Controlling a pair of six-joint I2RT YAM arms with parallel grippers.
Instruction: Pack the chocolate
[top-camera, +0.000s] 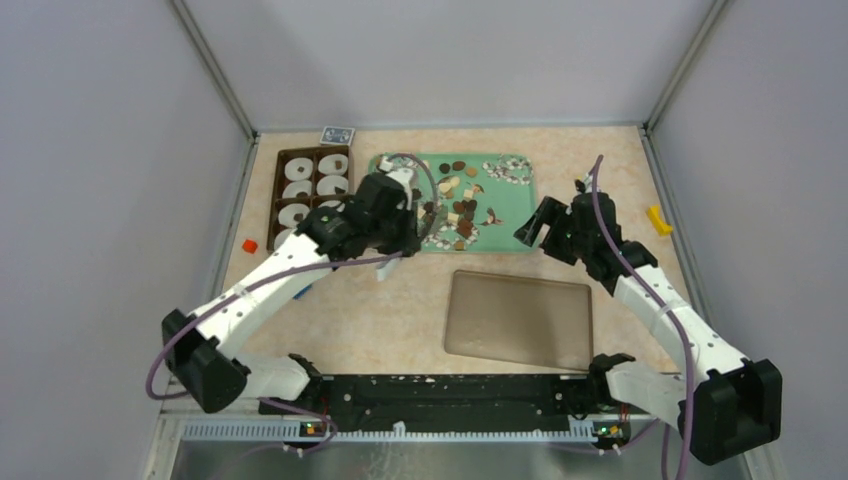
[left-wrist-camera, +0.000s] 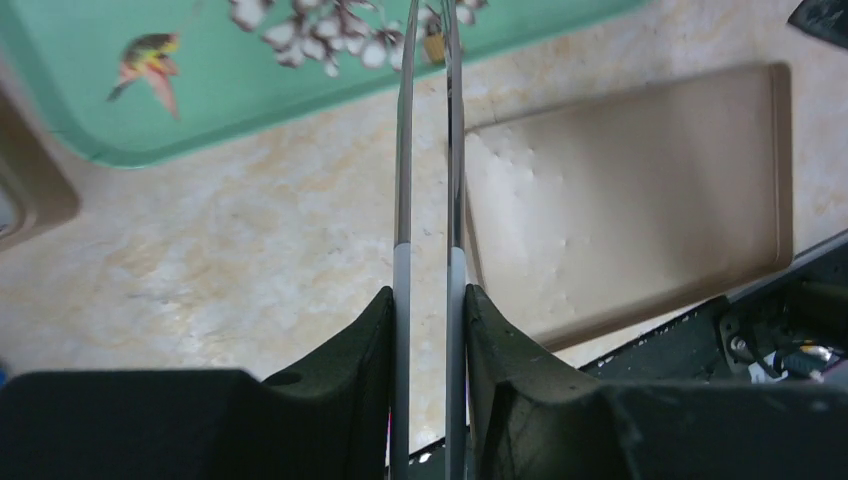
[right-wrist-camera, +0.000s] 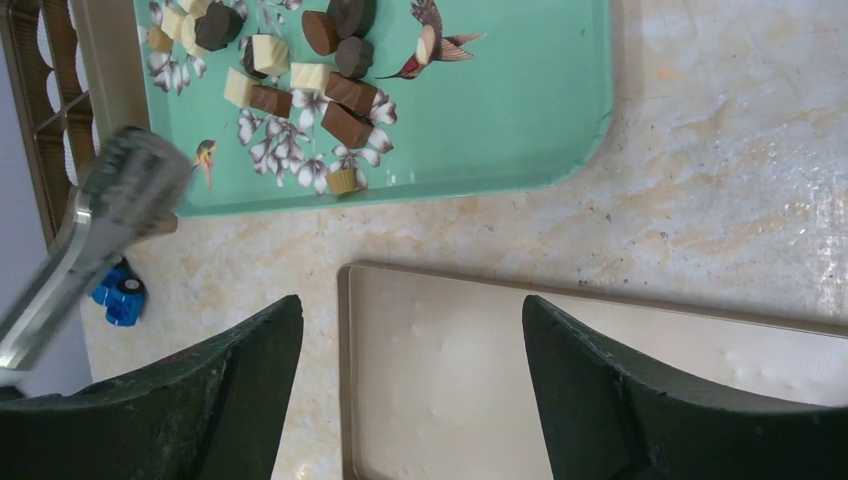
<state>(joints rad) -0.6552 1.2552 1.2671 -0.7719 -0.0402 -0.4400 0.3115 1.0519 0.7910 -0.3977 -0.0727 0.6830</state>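
Pick-up step. The left gripper (left-wrist-camera: 430, 300) clamps the tongs (left-wrist-camera: 401, 270), blades narrowly apart over the near edge of the tray (right-wrist-camera: 520, 100); contents cannot be determined. Next: centre on one chocolate (right-wrist-camera: 347, 125), squeeze.

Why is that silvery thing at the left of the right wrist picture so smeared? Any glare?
Right wrist view: the metal tongs are blurred, likely because they are moving fast; the chocolate pieces on the green tray are sharp. Left wrist view: a whitish sheen washes out part of the brown lid. Top view: even light.
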